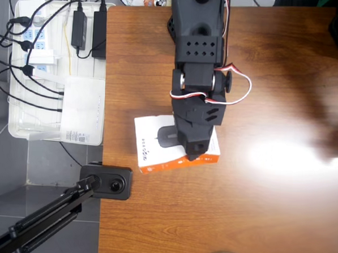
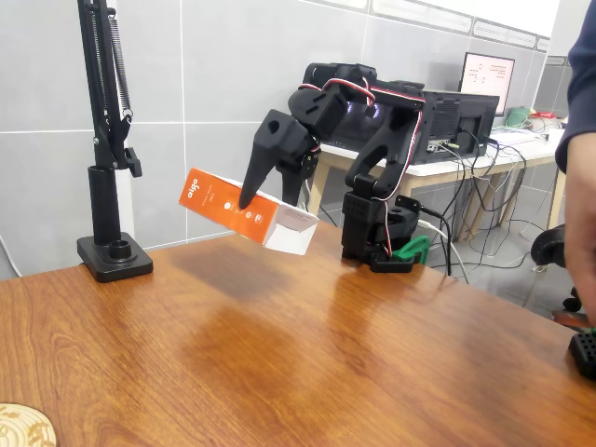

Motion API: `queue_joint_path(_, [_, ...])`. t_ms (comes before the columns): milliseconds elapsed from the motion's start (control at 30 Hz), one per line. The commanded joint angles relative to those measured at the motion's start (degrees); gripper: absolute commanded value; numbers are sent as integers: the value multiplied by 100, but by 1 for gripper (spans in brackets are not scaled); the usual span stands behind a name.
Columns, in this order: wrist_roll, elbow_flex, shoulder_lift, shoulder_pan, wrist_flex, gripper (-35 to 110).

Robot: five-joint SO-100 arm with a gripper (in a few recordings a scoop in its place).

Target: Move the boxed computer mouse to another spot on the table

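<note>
The boxed computer mouse point(image 1: 151, 142) is a flat white box with a dark mouse pictured on top and orange side edges. In the fixed view the box point(image 2: 219, 209) hangs tilted in the air above the table point(image 2: 279, 354), its orange side facing the camera and its white end pointing right. My black gripper point(image 2: 265, 197) is shut on it, one finger in front of the orange side and one behind. From overhead the gripper point(image 1: 193, 153) covers the right half of the box, over the brown wood-grain table point(image 1: 238, 221).
A white tray point(image 1: 13, 131) of power strips and cables lies off the table's left edge. A black camera stand base point(image 1: 106, 181) point(image 2: 114, 256) sits at that edge. A round wooden coaster point(image 2: 23, 426) lies at the front. A person's arm point(image 2: 577, 140) shows at the right.
</note>
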Motion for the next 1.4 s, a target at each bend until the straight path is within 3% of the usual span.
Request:
queue_joint_path(0, [-62, 88, 9, 18, 79, 41])
queue_joint_path(300, [-246, 677, 9, 62, 290, 55])
queue_joint_path(333, [-272, 791, 9, 62, 176, 62])
queue_joint_path(433, [-439, 1143, 35, -44, -580, 104])
queue_joint_path(733, [-413, 642, 79, 53, -712, 107])
queue_joint_path(867, [-580, 571, 158, 35, -1652, 86])
queue_joint_path(900, [-519, 431, 167, 79, -1907, 74])
queue_joint_path(1000, [-404, 62, 185, 211, -2909, 4])
queue_joint_path(1100, [272, -9, 105, 281, -4641, 0])
queue_joint_path(1167, [721, 246, 97, 334, -6530, 0])
queue_joint_path(1267, [694, 439, -343, 387, -9888, 0])
queue_joint_path(1367, [378, 264, -668, 510, -11918, 0])
